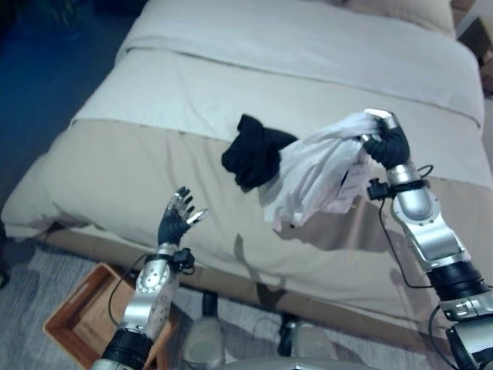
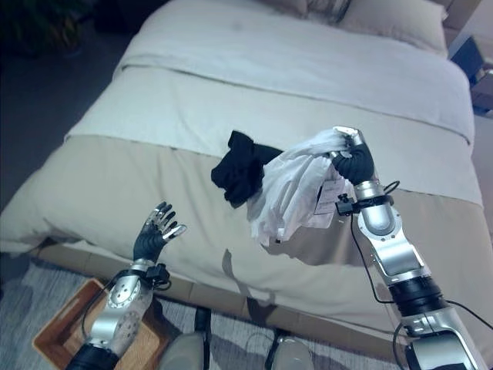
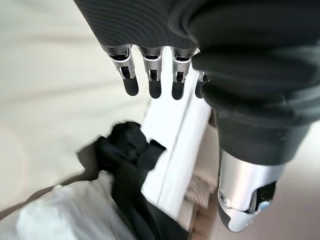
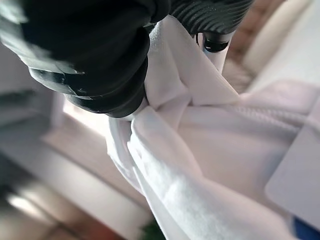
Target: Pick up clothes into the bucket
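Observation:
My right hand (image 1: 387,141) is shut on a white garment (image 1: 320,171) and holds it lifted above the bed, the cloth hanging down and to the left. In the right wrist view the white garment (image 4: 210,150) is bunched in the hand's grip. A black garment (image 1: 256,152) lies crumpled on the bed (image 1: 154,154) just left of the white one. My left hand (image 1: 178,218) is raised near the bed's front edge, fingers (image 3: 152,80) straight, holding nothing. A brown wooden basket (image 1: 77,320) sits on the floor at the lower left.
The bed has a pale cover with a tan band across its front half. Pillows (image 2: 385,19) lie at the far end. A grey rug (image 1: 35,285) covers the floor beside the basket.

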